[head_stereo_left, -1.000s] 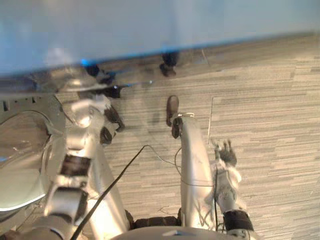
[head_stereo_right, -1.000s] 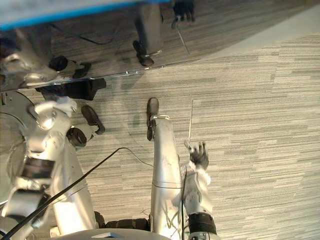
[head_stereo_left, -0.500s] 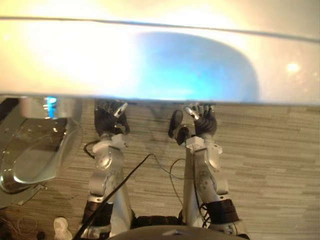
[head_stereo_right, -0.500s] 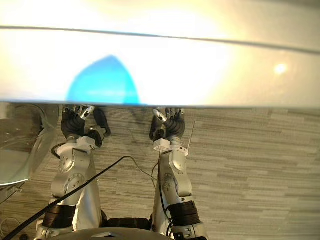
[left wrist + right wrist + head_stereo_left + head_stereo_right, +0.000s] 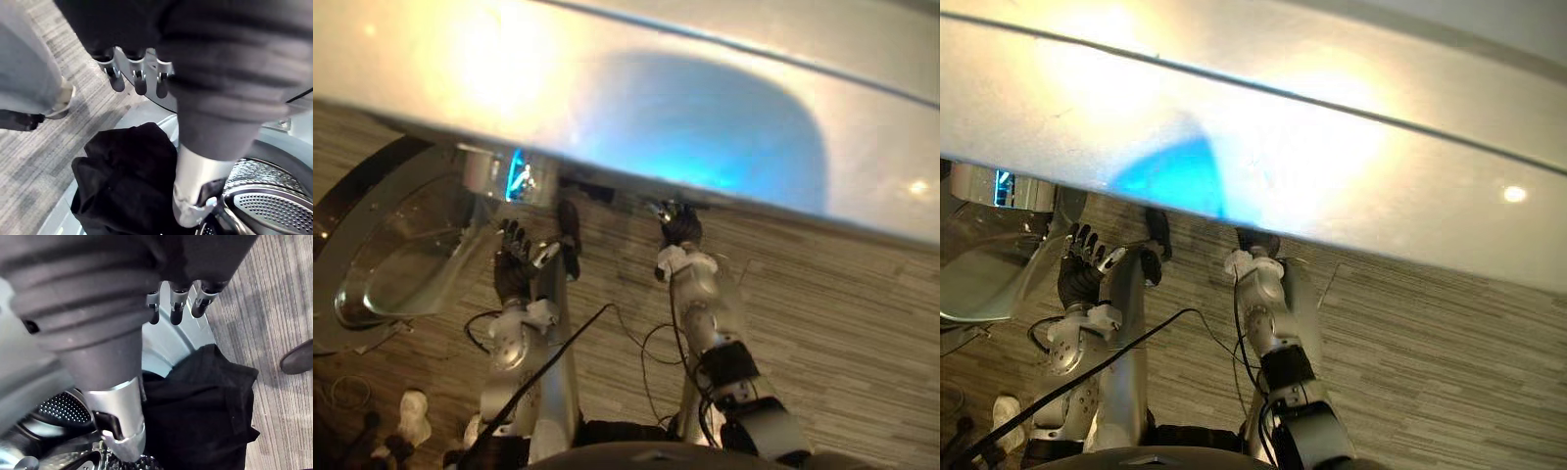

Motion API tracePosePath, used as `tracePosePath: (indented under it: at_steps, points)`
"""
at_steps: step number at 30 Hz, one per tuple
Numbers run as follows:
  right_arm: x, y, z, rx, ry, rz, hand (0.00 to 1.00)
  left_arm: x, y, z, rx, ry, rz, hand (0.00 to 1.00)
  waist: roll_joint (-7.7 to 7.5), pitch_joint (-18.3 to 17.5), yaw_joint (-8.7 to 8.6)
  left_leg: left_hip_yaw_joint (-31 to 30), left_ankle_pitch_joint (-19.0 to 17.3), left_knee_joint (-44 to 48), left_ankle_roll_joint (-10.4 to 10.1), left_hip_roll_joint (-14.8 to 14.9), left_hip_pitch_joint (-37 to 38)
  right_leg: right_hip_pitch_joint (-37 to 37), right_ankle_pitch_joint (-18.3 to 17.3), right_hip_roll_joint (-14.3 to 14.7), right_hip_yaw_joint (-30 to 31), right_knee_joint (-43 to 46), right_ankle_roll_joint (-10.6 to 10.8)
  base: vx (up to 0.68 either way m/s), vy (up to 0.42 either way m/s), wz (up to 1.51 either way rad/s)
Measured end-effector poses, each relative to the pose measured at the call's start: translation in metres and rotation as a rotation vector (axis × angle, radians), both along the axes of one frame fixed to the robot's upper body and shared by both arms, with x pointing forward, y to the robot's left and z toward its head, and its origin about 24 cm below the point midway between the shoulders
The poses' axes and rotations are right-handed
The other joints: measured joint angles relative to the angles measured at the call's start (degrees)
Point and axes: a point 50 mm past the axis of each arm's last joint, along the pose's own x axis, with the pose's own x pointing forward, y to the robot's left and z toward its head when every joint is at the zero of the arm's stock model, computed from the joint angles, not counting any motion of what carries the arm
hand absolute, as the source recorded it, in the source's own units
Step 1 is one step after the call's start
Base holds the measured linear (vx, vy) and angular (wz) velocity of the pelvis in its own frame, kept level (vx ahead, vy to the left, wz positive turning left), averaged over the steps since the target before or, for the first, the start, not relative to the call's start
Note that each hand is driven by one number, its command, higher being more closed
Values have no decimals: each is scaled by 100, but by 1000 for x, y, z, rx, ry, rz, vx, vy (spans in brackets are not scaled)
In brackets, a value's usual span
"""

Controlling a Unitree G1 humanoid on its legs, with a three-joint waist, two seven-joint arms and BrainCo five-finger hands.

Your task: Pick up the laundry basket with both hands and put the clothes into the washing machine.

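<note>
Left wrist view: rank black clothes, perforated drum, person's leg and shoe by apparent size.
1. black clothes, largest.
2. perforated drum and person's leg: too alike to rank, both cut off by the edge.
3. shoe, smallest.

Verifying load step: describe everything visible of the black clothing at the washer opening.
The black clothing is matte, soft-looking fabric, crumpled in folds, with a stitched seam showing. It lies partly out of the washing machine's mouth, draped over the pale rim beside the perforated metal drum. The left hand and right hand hover by it with straight fingers; neither grips it.
</note>
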Motion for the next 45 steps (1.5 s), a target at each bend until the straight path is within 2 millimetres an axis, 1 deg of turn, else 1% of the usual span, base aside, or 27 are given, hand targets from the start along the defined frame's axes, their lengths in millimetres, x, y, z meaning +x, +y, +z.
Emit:
tracePosePath:
  at_steps: [1,2,4,6,8,10,12,15,17,19,21,22,23,26,28,29,30,31,33,34,36,38,39,42,43,44,45]
  points:
    - [8,-4,5,12,7,-21,0,-2,-1,0,-1,-1,-5,0,19,1,44,-17,9,83,11,-22,-123,-105,-49,-52,-6,123,-1,-27,-43,19]
    - [10,-6,6,18,14,-34,0,-3,-1,1,-2,-4,-6,0,24,3,68,-37,8,151,13,-26,-193,-162,-71,-70,-19,181,-21,-23,-51,24]
    - [19,-20,13,27,22,-81,0,-4,-4,6,-5,-25,-16,0,63,16,84,-150,27,365,6,-133,-465,-357,-158,-212,-57,471,-46,-15,-41,28]
    - [26,-32,17,30,32,-114,0,-4,-6,6,-6,-25,-26,0,100,19,103,-230,27,471,5,-193,-615,-459,-207,-271,-76,606,-35,-24,-31,24]
    - [28,-43,20,53,44,-158,0,-4,-10,6,-8,-28,-45,0,181,18,162,-320,38,514,-7,-266,-747,-518,-256,-343,-149,685,-25,-32,-15,22]
    - [33,-52,23,65,53,-189,0,-4,-11,6,-7,-31,-55,0,215,15,209,-390,44,494,-14,-331,-822,-540,-311,-409,-222,723,14,-48,-7,21]
    - [37,-55,25,74,63,-199,0,-4,-12,7,-4,-34,-63,0,221,11,250,-402,69,495,-16,-365,-882,-600,-327,-446,-222,772,16,-59,-17,16]
    - [42,-62,37,59,44,-204,0,-4,-13,15,-6,-69,-69,0,245,12,313,-421,171,493,12,-410,-1146,-839,-335,-539,-270,881,15,-57,-19,19]
    - [47,-64,40,50,59,-205,0,-4,-15,15,-9,-70,-80,0,269,3,338,-477,232,488,3,-502,-1204,-871,-361,-630,-316,962,8,-32,-5,20]
    - [48,-64,43,46,52,-203,0,-4,-17,15,-11,-71,-84,0,301,-3,379,-514,279,486,14,-514,-1248,-871,-375,-660,-372,990,10,-35,-7,17]
    - [48,-59,46,39,39,-184,0,-4,-17,15,-11,-71,-84,0,311,-9,374,-536,285,467,11,-542,-1267,-872,-406,-697,-402,1017,10,-36,-5,15]
    - [47,-53,51,24,16,-158,0,-4,-16,16,-10,-73,-84,0,318,-9,368,-544,286,430,10,-543,-1305,-886,-420,-706,-439,1015,14,-42,-7,20]
    - [45,-39,56,19,-10,-115,0,-3,-16,16,-8,-72,-85,0,320,-11,340,-532,301,340,9,-543,-1305,-886,-445,-708,-463,990,18,-44,-11,23]
    - [36,-23,63,25,-54,-75,0,-2,-16,17,-5,-78,-83,0,322,-12,313,-428,330,19,-14,-495,-1254,-879,-466,-682,-503,834,-13,-42,-30,26]
    - [17,7,82,25,-191,48,0,-2,-12,17,-2,-77,-70,0,321,-13,312,-423,387,-260,-75,-487,-1198,-860,-465,-573,-526,679,-12,-51,-31,14]
    - [14,15,85,37,-213,72,0,-2,-11,17,-1,-77,-66,0,321,-13,315,-419,395,-324,-88,-485,-1181,-856,-465,-553,-525,645,-12,-59,-29,12]
    - [7,28,95,66,-285,124,0,-2,-9,17,0,-77,-57,0,321,-13,331,-424,421,-419,-123,-483,-1158,-852,-464,-514,-524,594,-15,-38,-19,11]
    - [2,36,106,79,-356,156,0,-2,-8,17,1,-76,-52,0,321,-12,346,-422,457,-477,-143,-487,-1135,-841,-464,-513,-531,582,-14,-57,-27,11]
    - [-1,41,121,78,-434,172,0,-2,-7,17,2,-76,-46,0,321,-12,370,-422,508,-538,-146,-493,-1112,-823,-464,-512,-539,562,-14,-48,-19,8]
    - [-1,40,129,82,-467,172,0,-2,-7,17,2,-75,-44,0,320,-12,387,-424,520,-560,-144,-493,-1106,-806,-463,-510,-553,538,-13,-38,-13,4]
    - [2,35,136,90,-488,151,0,-2,-7,17,2,-76,-44,0,321,-12,401,-425,628,-643,-143,-499,-1072,-771,-460,-508,-576,488,-8,-32,-3,1]
    - [13,22,139,61,-480,86,0,-2,-7,19,1,-87,-46,0,320,-13,415,-435,640,-688,-145,-502,-1076,-735,-457,-514,-627,432,-2,-34,5,6]
    - [18,18,138,47,-467,63,0,-2,-7,20,1,-90,-46,0,320,-13,418,-430,651,-720,-146,-504,-1073,-731,-457,-516,-631,412,-2,-35,1,9]
    - [42,-9,134,21,-361,-50,0,-3,-8,25,-2,-112,-49,0,319,-13,453,-379,654,-873,-149,-522,-1030,-719,-452,-516,-630,300,7,-44,5,2]
    - [46,-14,134,10,-347,-66,0,-3,-9,26,-4,-118,-52,0,319,-13,464,-370,655,-906,-151,-524,-1022,-720,-449,-517,-630,279,11,-47,8,-3]
    - [52,-23,133,-42,-320,-95,0,-3,-11,27,-7,-125,-60,0,319,-13,484,-358,655,-949,-151,-524,-1006,-720,-445,-516,-632,244,20,-40,4,-4]
    - [54,-26,132,-54,-309,-104,0,-3,-12,27,-8,-124,-64,0,319,-13,491,-359,655,-946,-150,-523,-1007,-721,-444,-516,-635,244,21,-53,1,-5]
